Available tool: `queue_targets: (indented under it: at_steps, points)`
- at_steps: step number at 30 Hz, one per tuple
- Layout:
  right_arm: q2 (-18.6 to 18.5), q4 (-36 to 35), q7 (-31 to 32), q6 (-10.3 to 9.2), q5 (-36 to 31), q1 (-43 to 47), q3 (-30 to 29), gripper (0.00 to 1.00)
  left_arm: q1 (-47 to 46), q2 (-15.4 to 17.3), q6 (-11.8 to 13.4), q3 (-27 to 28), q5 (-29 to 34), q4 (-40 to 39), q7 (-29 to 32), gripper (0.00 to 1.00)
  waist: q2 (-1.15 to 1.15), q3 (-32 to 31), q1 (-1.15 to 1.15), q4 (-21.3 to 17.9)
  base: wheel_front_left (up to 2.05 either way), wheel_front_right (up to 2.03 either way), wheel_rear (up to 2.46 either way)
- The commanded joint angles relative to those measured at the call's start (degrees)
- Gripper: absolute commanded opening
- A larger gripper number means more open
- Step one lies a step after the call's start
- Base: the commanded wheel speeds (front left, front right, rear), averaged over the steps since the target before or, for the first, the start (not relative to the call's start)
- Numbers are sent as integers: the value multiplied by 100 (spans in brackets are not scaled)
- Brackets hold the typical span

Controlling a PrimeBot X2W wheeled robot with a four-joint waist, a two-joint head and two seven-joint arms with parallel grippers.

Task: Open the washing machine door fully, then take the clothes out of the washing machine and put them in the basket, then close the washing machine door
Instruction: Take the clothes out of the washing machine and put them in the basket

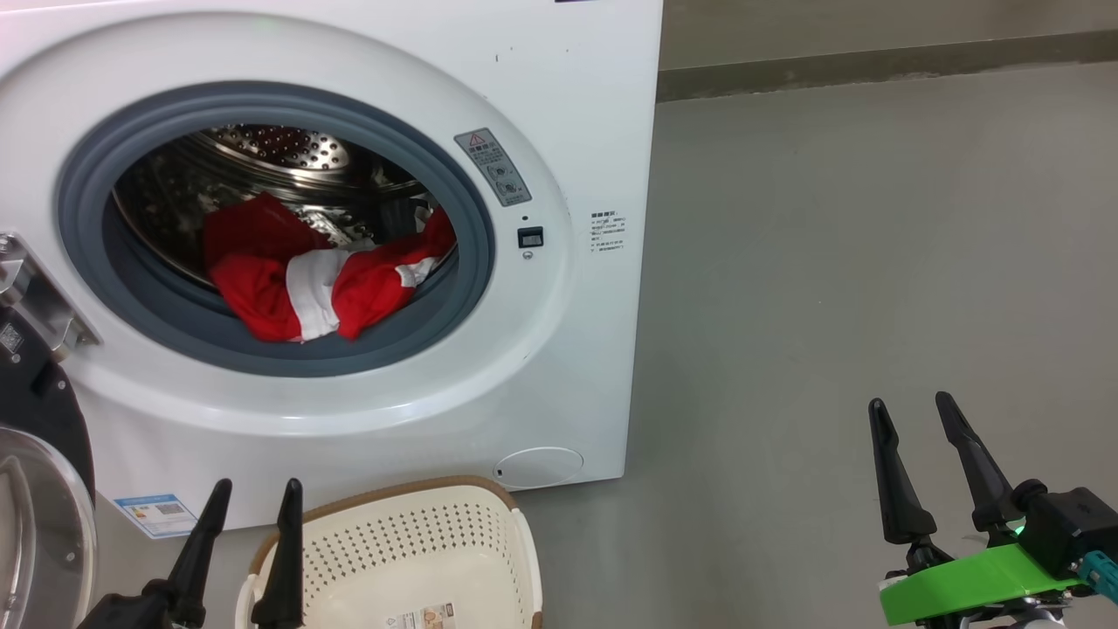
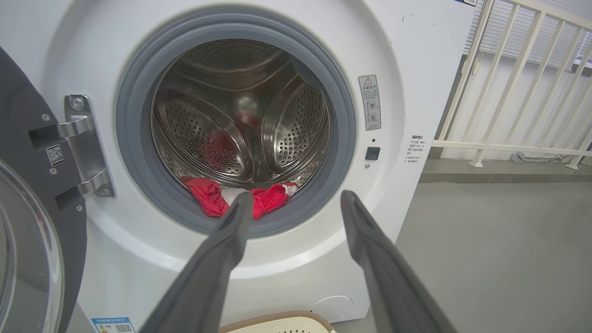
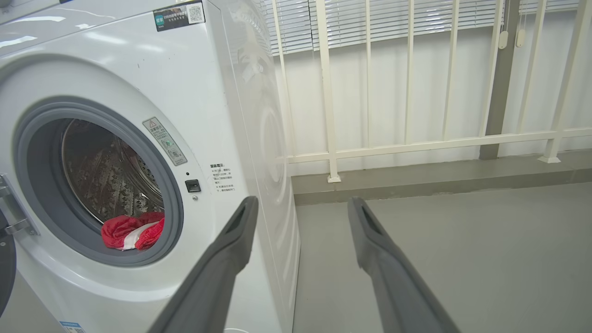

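Observation:
The washing machine (image 1: pixel 559 131) stands with its door (image 1: pixel 39 489) swung open to the left, hinge side visible. Red clothes (image 1: pixel 306 279) with white panels lie at the front of the steel drum, partly over the grey rubber ring; they also show in the left wrist view (image 2: pixel 210 196) and the right wrist view (image 3: pixel 132 231). The cream basket (image 1: pixel 410 559) sits on the floor below the machine's opening. My left gripper (image 1: pixel 256 494) is open and empty, just left of the basket, well short of the drum. My right gripper (image 1: pixel 913 411) is open and empty over bare floor to the right of the machine.
Grey concrete floor (image 1: pixel 830 262) stretches to the right of the machine. A white railing (image 3: pixel 407 143) and a low kerb run along the back wall. A green plate (image 1: pixel 978 585) sits on my right wrist.

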Motion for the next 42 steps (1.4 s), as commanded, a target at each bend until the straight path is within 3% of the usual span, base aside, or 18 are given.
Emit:
queue_targets:
  at_steps: [1, 18, 23, 42]
  points:
    - [-48, -128, -36, 43, 28, -140, 152, 100, -208, 77, -31, 188, 65, -105, -29, 100, 0, -4, 0, 16, 0, 0, 0]
    - [-48, -146, -36, 43, 24, -127, 192, 100, -373, 57, -31, 148, 147, -10, -29, 100, 0, 73, 0, 110, 0, 0, 0]
    - [-48, -174, -36, 43, 25, -155, 211, 100, -592, 13, 70, 198, 206, 50, -29, 100, 0, 230, 0, 156, 0, 0, 0]
    - [-48, -451, -36, 43, 24, -914, 234, 100, -2843, 31, 174, 172, 376, 943, -29, 100, 0, 1988, 0, 328, 0, 0, 0]
